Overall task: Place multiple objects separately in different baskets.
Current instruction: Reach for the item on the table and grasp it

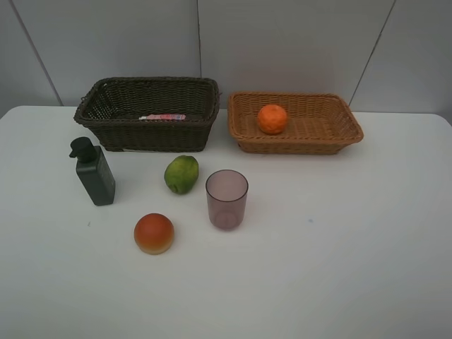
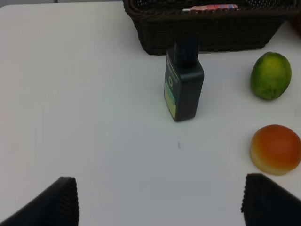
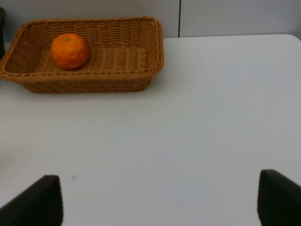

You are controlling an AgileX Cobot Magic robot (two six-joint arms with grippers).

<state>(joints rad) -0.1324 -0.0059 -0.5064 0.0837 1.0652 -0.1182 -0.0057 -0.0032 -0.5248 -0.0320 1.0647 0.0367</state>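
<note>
The dark brown basket [image 1: 148, 134] stands at the back left with the small pink bottle [image 1: 162, 116] lying in it. The light tan basket [image 1: 296, 141] beside it holds the orange [image 1: 272, 119]. On the table stand the dark green pump bottle [image 1: 94, 173], the green fruit [image 1: 181, 174], the purple cup [image 1: 227, 198] and the red-orange peach-like fruit [image 1: 154, 233]. No arm shows in the exterior view. My left gripper [image 2: 160, 202] is open, short of the pump bottle [image 2: 184, 84]. My right gripper [image 3: 160, 202] is open, short of the tan basket [image 3: 117, 82].
The white table [image 1: 339, 247] ends at a grey panelled wall [image 1: 282, 42] behind the baskets. In the left wrist view the green fruit [image 2: 270, 75] and the peach-like fruit [image 2: 275, 149] lie to one side of the pump bottle.
</note>
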